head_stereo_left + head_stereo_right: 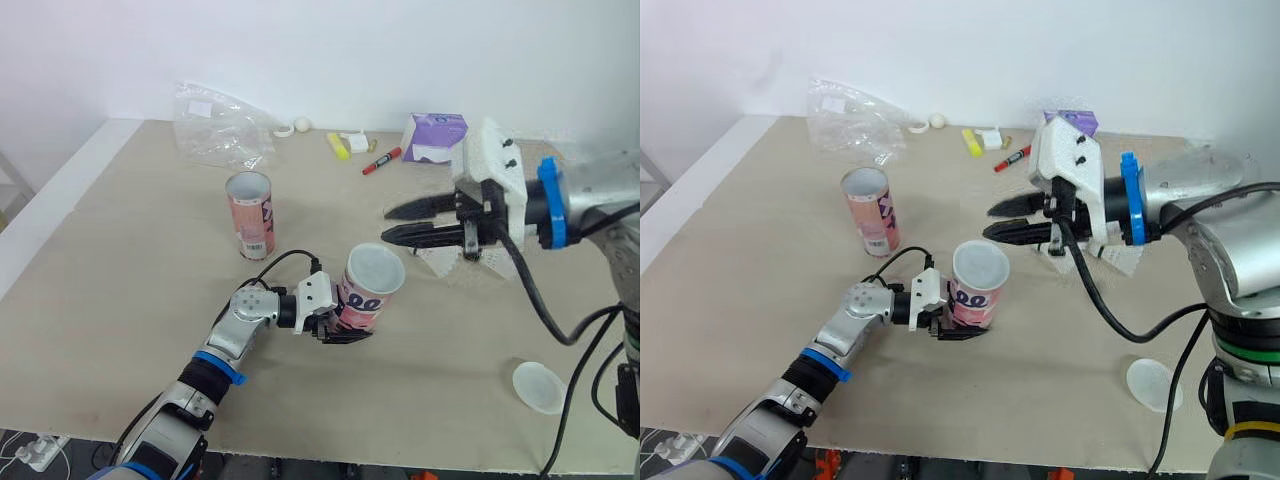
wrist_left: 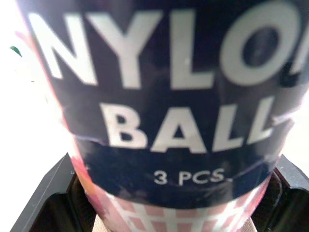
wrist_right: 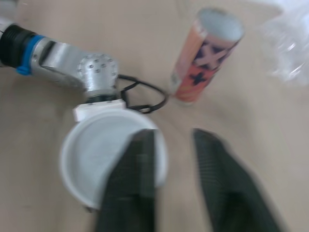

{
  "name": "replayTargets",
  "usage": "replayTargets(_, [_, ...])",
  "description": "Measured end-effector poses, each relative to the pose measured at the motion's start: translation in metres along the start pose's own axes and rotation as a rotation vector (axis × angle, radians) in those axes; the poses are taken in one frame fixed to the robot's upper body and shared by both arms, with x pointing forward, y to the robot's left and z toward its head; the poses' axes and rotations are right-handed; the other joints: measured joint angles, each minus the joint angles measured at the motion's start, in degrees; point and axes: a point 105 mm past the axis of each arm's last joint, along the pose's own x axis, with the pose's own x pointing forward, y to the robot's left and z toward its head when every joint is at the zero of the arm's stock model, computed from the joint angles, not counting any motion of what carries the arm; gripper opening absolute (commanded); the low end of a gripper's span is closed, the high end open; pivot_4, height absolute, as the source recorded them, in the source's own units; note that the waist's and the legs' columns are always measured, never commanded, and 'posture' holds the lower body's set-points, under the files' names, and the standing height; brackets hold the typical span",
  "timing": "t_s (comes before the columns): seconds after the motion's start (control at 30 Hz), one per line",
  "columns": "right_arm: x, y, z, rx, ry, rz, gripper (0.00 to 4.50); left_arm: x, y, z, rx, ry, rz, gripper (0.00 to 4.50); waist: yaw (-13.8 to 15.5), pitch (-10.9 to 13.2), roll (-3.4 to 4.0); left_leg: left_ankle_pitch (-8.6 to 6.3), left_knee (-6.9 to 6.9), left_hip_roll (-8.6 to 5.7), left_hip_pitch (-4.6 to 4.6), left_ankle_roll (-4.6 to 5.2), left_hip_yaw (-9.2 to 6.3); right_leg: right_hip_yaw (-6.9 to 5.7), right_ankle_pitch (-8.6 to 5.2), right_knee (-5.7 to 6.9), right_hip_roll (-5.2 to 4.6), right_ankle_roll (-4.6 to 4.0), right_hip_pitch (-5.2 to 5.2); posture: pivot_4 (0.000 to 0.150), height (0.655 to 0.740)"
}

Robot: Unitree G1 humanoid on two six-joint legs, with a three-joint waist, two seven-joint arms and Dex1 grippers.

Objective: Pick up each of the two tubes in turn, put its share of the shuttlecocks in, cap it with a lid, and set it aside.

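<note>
Head view: the left gripper's (image 1: 348,330) fingers clamp one tube (image 1: 368,292) near the worktop's (image 1: 120,300) middle. The right gripper (image 1: 388,223) hovers beside it, fingers apart and empty. Left wrist view: the tube's label sits close between the fingers. Right wrist view: the tube's top lies below. Probably the capping step; the next move calls for closing the right gripper on the tube's top.

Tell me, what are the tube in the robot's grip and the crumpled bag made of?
The held tube looks like cardboard or plastic, hard to tell which, wrapped in a glossy label with printed lettering. The bag seems thin clear plastic: see-through, creased, glinting.
</note>
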Motion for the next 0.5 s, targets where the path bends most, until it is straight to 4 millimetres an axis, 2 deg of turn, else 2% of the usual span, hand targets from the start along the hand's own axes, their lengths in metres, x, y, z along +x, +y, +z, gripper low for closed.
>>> replayTargets(0.1, [0.010, 0.006, -0.009, 0.042, 0.008, 0.003, 0.06, 0.000, 0.000, 0.000, 0.000, -0.001, 0.000, 3.66, 0.0, 0.0, 0.03, 0.00, 0.00, 0.00, -0.03, 0.00, 0.01, 0.01, 0.01, 0.00, -0.01, 0.00, -0.03, 0.150, 0.7400])
replayTargets(0.3, [0.025, 0.006, -0.013, 0.074, 0.013, -0.010, 0.06, 0.000, 0.000, 0.000, -0.002, -0.003, -0.001, 3.66, 0.0, 0.0, 0.04, 0.00, 0.00, 0.00, -0.05, 0.00, 0.01, -0.03, 0.00, 0.00, 0.00, -0.01, -0.03, 0.150, 0.7400])
replayTargets(0.5, [0.026, 0.010, -0.016, 0.046, 0.067, 0.006, 0.06, 0.000, 0.000, 0.000, -0.004, -0.002, -0.001, 3.66, 0.0, 0.0, 0.06, 0.01, 0.00, -0.01, -0.04, 0.02, 0.01, -0.14, 0.00, 0.00, 0.03, -0.01, -0.01, 0.150, 0.7400])
